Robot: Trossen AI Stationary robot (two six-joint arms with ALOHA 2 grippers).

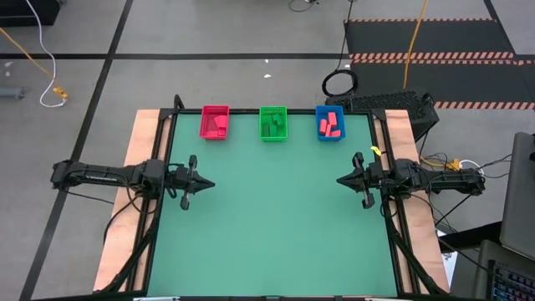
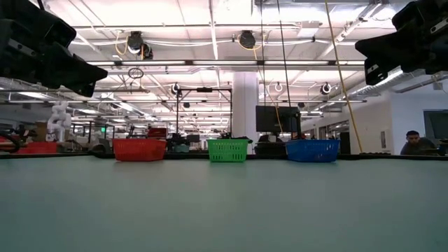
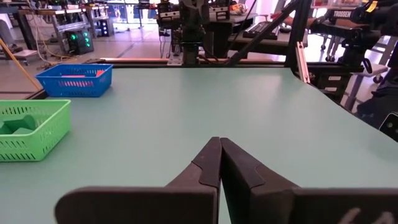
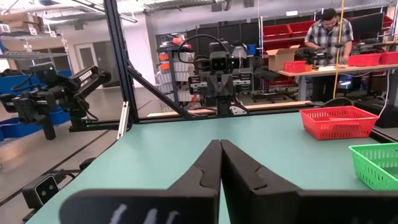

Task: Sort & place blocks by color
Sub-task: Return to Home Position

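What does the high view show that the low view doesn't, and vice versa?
High only: the bin contents, with red blocks in the red bin, green blocks in the green bin and reddish blocks in the blue bin. It also shows the left gripper and right gripper near the table's sides, pointing inward.
Low only: the room behind, with a person at far right. The bin walls hide the contents.
Both: three bins in a row on the green table.
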